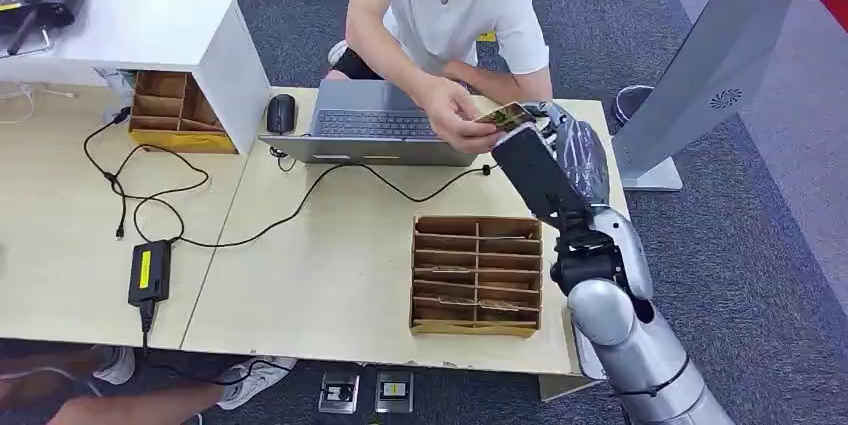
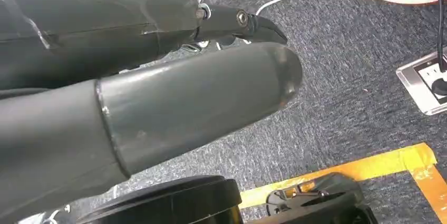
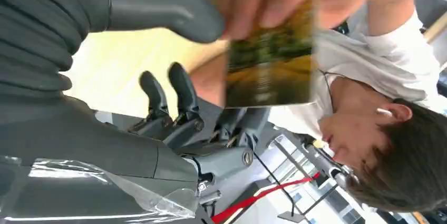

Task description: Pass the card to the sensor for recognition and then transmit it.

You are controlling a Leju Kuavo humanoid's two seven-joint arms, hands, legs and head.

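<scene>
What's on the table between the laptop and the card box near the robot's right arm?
In the head view, only a black cable crosses bare tabletop between the laptop and the card box.

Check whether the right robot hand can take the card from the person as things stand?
Probably yes. The right robot hand is already at the card, thumb and fingers apart on either side; only the person's hand gripping it stands between.
</scene>
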